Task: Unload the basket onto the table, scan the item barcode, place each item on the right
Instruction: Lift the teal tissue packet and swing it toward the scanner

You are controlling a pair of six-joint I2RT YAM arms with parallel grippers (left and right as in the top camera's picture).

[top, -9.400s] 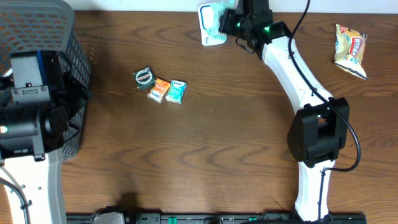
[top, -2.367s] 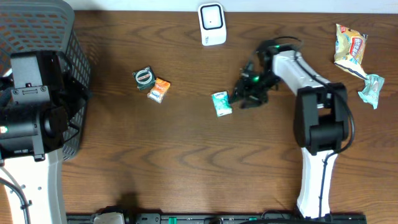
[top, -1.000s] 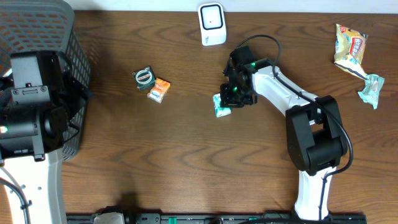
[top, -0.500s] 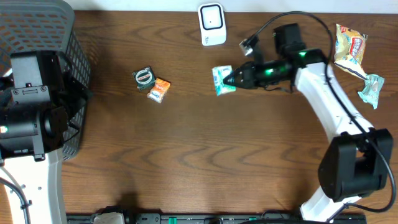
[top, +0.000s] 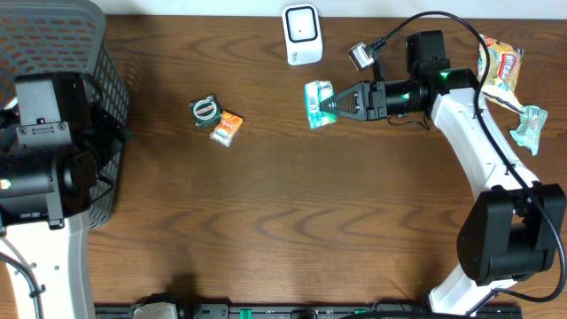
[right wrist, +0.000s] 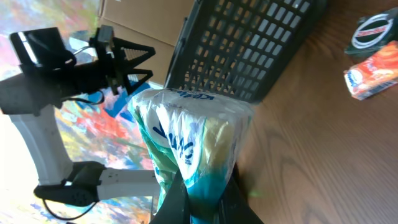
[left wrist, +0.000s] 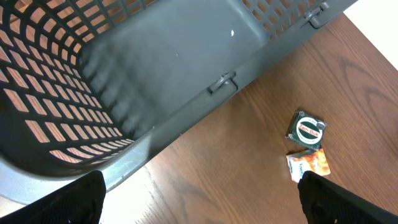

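- The right arm (top: 469, 133) rises from its base at the 5 o'clock corner of the table (top: 292, 230). It goes up toward 12 o'clock, then bends sharply at the far side, so the wrist lies level and points to 9 o'clock.
- The right gripper (top: 330, 104) is clenched on the teal packet (top: 316, 91), and the two fingers pinch one end of it.
- In the right wrist view the teal packet (right wrist: 193, 137) stands up from the closed fingertips (right wrist: 186, 202), with its printed side to the camera.
- The packet is near the white scanner (top: 301, 34), at about 5 o'clock from it and not touching it.
- The left arm (top: 40, 168) is folded at the 9 o'clock edge, partly over the grey basket (top: 62, 35).
- The left gripper (left wrist: 199, 193) is released, with its fingers wide apart above the basket rim.
- A small square dark-green pack and an orange packet (top: 229, 128) lie touching each other, well apart from the held packet at its 9 o'clock side.
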